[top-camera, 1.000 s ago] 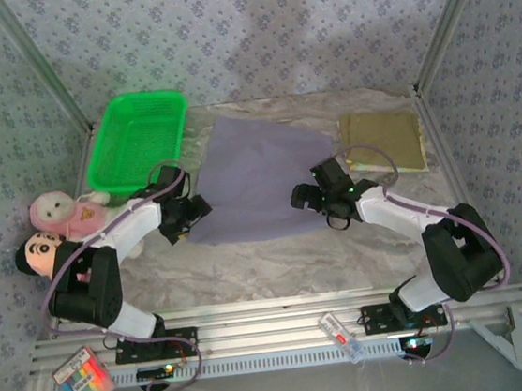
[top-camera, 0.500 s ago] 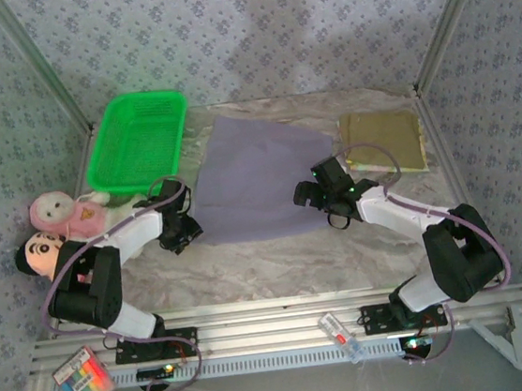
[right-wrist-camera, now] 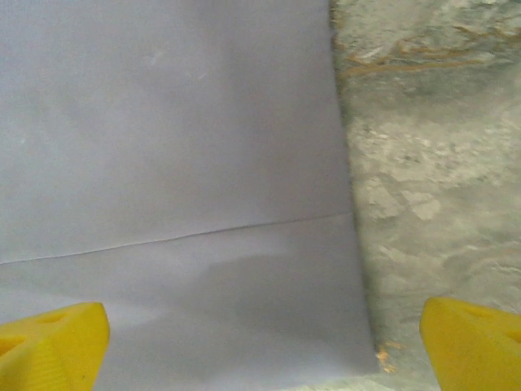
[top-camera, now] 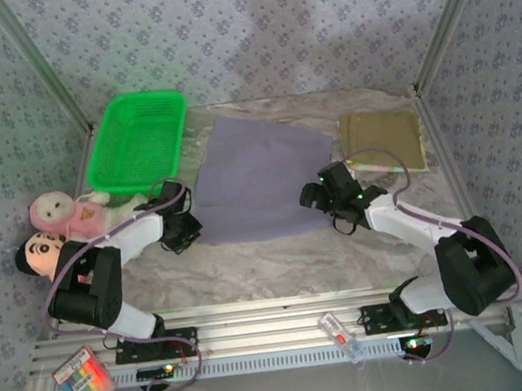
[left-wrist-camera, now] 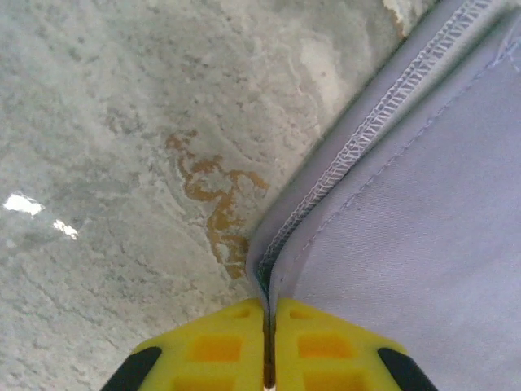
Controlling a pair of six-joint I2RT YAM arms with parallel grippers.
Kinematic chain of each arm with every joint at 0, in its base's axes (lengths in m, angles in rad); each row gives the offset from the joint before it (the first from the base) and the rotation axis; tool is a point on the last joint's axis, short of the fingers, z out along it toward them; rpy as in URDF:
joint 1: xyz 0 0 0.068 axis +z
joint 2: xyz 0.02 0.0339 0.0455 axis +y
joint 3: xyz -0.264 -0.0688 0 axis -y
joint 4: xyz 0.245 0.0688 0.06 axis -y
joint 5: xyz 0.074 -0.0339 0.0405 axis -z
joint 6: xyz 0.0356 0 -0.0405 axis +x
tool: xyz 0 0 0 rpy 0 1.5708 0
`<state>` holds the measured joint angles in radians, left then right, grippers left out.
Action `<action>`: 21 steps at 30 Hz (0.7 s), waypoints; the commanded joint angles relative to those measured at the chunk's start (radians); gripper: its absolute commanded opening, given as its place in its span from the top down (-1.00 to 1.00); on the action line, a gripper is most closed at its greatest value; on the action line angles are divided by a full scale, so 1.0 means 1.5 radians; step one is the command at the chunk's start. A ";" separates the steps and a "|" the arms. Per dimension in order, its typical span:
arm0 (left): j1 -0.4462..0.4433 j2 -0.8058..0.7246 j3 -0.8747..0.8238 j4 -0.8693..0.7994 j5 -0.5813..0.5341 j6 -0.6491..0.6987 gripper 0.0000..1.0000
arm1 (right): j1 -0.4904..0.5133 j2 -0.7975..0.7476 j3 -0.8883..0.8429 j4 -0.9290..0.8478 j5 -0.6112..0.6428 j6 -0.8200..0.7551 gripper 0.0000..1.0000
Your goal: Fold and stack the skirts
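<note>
Lavender skirt (top-camera: pixel 254 177): laid flat mid-tabletop (top-camera: pixel 278 264), between the two arms.
Khaki skirt (top-camera: pixel 384 141): folded, set at the far right.
Left pincer (left-wrist-camera: pixel 267 308): closed, with the lavender skirt's stitched near-left corner nipped at its very edge.
Right pincer (right-wrist-camera: pixel 260 338): spread wide over the near-right corner, nothing held.
Risk: the hem may be lost from so thin a bite once lifted. A skewed fold is likely if the right corner is missed or a single layer is taken.
Views: the nipped hem is made plain by the left wrist camera. The cloth's whole outline and its folded neighbour are given from above.
</note>
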<state>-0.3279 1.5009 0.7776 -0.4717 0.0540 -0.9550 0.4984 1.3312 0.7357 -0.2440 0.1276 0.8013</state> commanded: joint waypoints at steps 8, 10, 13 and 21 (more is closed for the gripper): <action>-0.029 -0.109 0.060 -0.081 -0.071 0.000 1.00 | -0.053 -0.071 -0.098 0.016 -0.072 0.046 -0.71; -0.029 -0.110 0.069 -0.084 -0.070 -0.006 1.00 | -0.045 -0.073 -0.097 -0.023 -0.065 0.059 -0.40; -0.029 -0.115 0.074 -0.075 -0.062 -0.016 1.00 | -0.039 -0.081 -0.112 -0.033 -0.064 0.063 -0.09; -0.026 -0.118 0.086 -0.065 -0.048 -0.022 1.00 | -0.033 -0.014 -0.123 0.055 -0.108 0.037 0.45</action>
<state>-0.3687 1.3422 0.8764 -0.5526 -0.0193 -0.9745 0.4381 1.2716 0.5518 -0.2077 -0.0025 0.8722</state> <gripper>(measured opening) 0.060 0.283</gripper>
